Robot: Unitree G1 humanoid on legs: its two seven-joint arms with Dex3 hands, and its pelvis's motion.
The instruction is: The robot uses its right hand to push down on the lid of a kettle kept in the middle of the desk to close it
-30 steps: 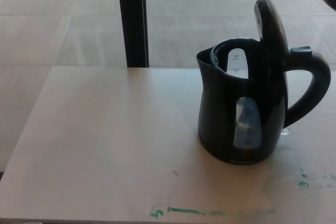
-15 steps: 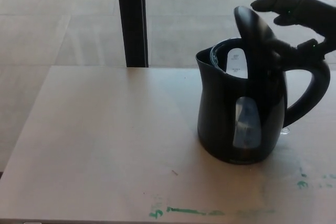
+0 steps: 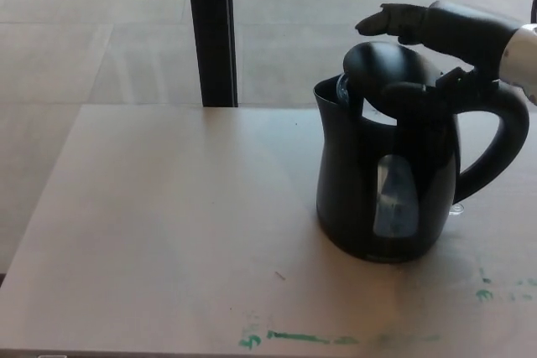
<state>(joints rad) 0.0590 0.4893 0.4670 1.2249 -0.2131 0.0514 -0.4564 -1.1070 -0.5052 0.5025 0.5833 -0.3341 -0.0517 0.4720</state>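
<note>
A black electric kettle (image 3: 382, 182) stands on the right half of the pale desk (image 3: 168, 224), its handle (image 3: 503, 148) pointing right. Its lid (image 3: 388, 69) is tilted low over the mouth, with a small gap still showing at the spout side. My right hand (image 3: 436, 27) comes in from the upper right and lies flat just above the lid, fingers stretched out to the left and holding nothing. Whether the palm touches the lid is hard to tell. My left hand does not show.
A black post (image 3: 211, 31) stands behind the desk's far edge. Green paint smears (image 3: 302, 339) mark the desk's front edge. Tiled floor (image 3: 84, 39) lies beyond the desk.
My right hand has come in from the upper right and moved left and down over the kettle. The lid has swung from upright to nearly flat.
</note>
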